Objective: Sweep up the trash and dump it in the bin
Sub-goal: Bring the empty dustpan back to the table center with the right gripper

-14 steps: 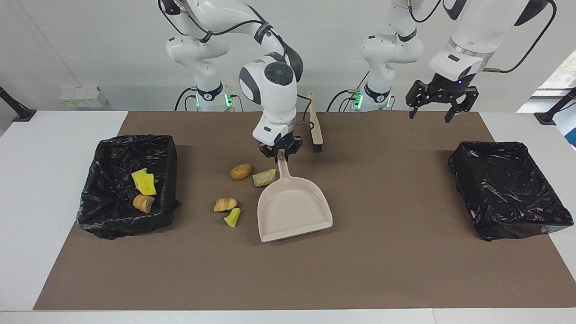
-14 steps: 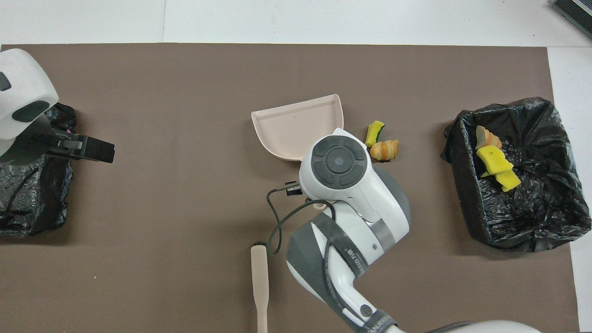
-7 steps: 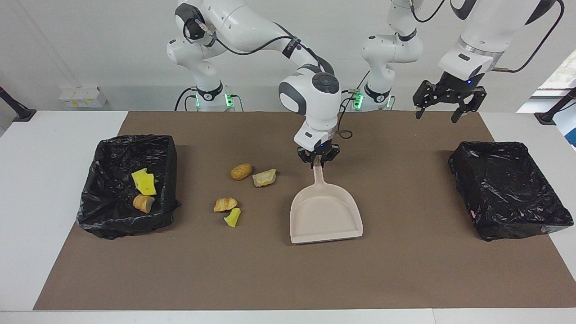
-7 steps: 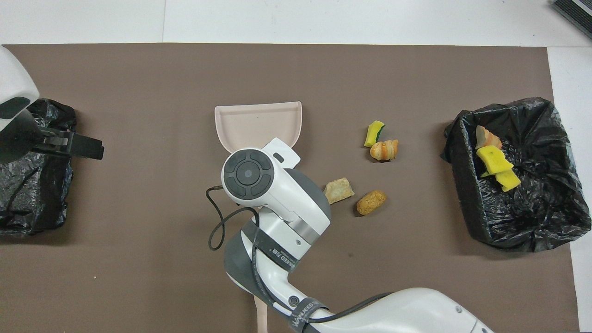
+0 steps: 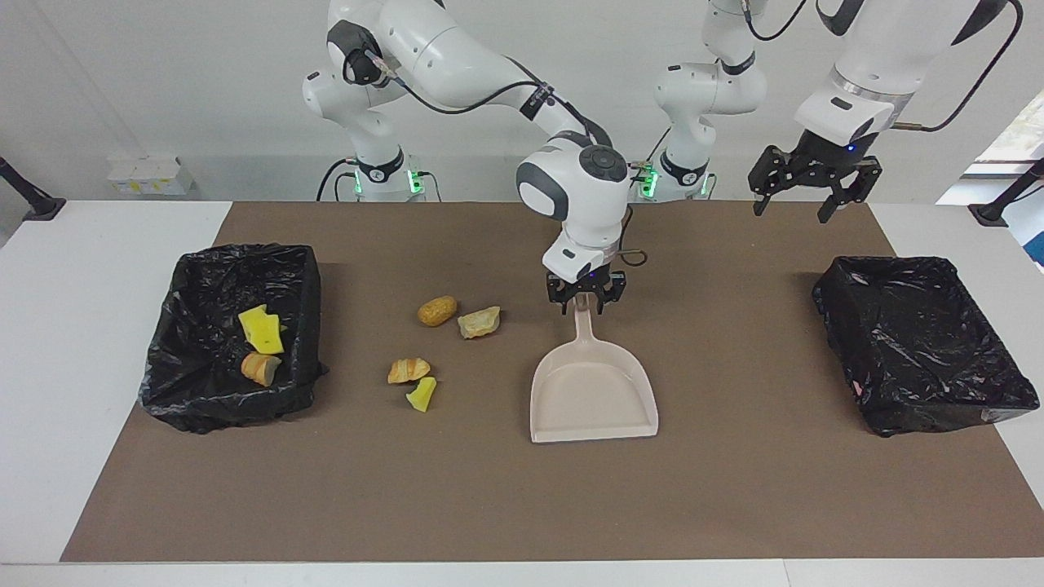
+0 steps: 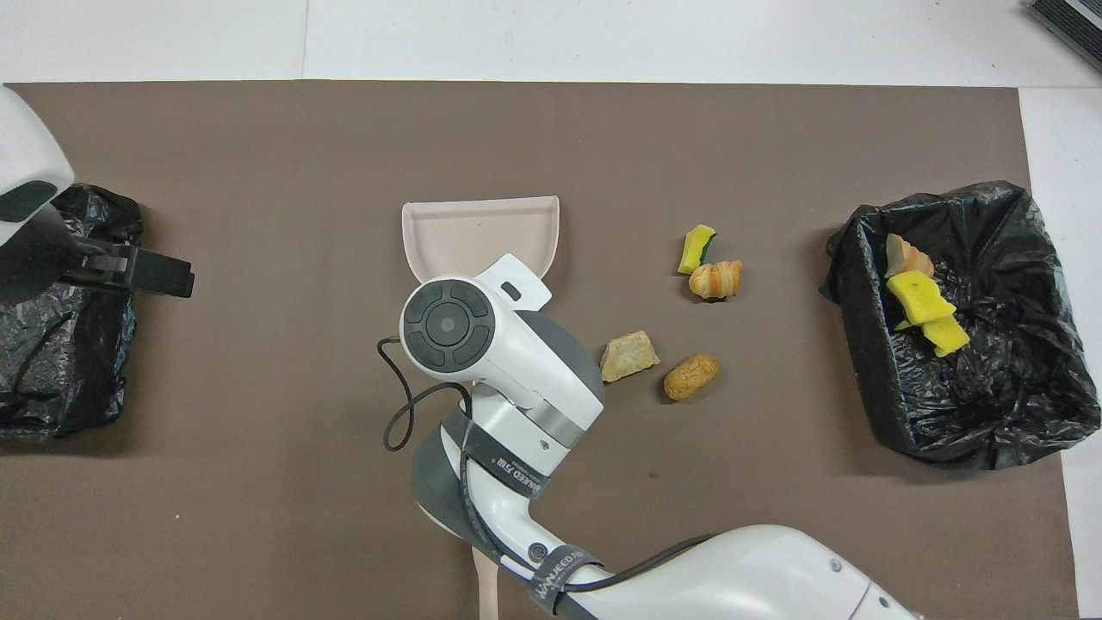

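Four trash pieces lie on the brown mat: a potato-like lump [image 5: 437, 310], a bread chunk [image 5: 479, 322], a croissant [image 5: 408, 370] and a yellow sponge [image 5: 422, 394]. More yellow sponge [image 5: 261, 328] and bread [image 5: 260, 368] sit in the black-lined bin [image 5: 232, 265] at the right arm's end. The beige dustpan [image 5: 593, 395] lies flat mid-mat, with its handle pointing at the robots. My right gripper [image 5: 584, 295] is open, its fingers either side of the handle's tip. My left gripper [image 5: 807, 191] hangs open in the air, waiting.
A second black-lined bin [image 5: 922, 342] stands at the left arm's end, with nothing showing in it. The brush handle [image 6: 487, 581] lies on the mat near the robots, mostly covered by the right arm. A cable loop [image 5: 632, 257] hangs by the right wrist.
The right arm has moved the dustpan away from the trash toward the left arm's end and squared it up. Its fingers have then parted on the handle. The left gripper barely moved.
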Available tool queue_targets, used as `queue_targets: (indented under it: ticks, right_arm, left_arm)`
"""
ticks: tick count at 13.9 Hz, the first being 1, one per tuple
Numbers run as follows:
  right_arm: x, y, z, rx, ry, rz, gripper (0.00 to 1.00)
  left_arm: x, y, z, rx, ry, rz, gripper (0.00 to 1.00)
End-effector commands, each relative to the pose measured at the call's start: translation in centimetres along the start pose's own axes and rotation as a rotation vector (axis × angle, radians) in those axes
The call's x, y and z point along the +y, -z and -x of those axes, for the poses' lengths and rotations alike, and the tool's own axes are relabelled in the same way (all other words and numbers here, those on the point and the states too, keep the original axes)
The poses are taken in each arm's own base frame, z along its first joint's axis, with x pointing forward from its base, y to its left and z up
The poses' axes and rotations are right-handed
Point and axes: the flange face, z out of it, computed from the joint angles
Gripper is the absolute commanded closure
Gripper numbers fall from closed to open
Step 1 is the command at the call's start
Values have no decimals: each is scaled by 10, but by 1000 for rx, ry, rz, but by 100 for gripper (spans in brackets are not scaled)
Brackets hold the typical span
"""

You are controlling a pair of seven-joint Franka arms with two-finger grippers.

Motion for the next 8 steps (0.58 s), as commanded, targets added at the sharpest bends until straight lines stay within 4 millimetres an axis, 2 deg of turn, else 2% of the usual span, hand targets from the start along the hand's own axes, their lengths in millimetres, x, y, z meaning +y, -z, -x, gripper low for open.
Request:
queue_targets:
  ticks: [1,3,4,5,7,8]
  right_arm:
    - [14,43,12,19,-18,6,0]
    - [30,71,33,1,-36,-7,0]
    - [36,86,49,-12,-36,-24,0]
    - [41,94,66,-21,-36,-26,0]
    - [49,96,99,-43,-31,-15,0]
    - [45,94,121,-52,-14,-12,0]
  left_arm:
    - [-1,2,4,9,-2,8,0]
    - [-1,2,3,18,-5,8,0]
    - [-1,2,2,21,-5,7,0]
    - [0,1,-1,27,-7,8,0]
    - [4,-3,-8,53,-15,8,0]
    - [5,-9,-16,59,-16,9,0]
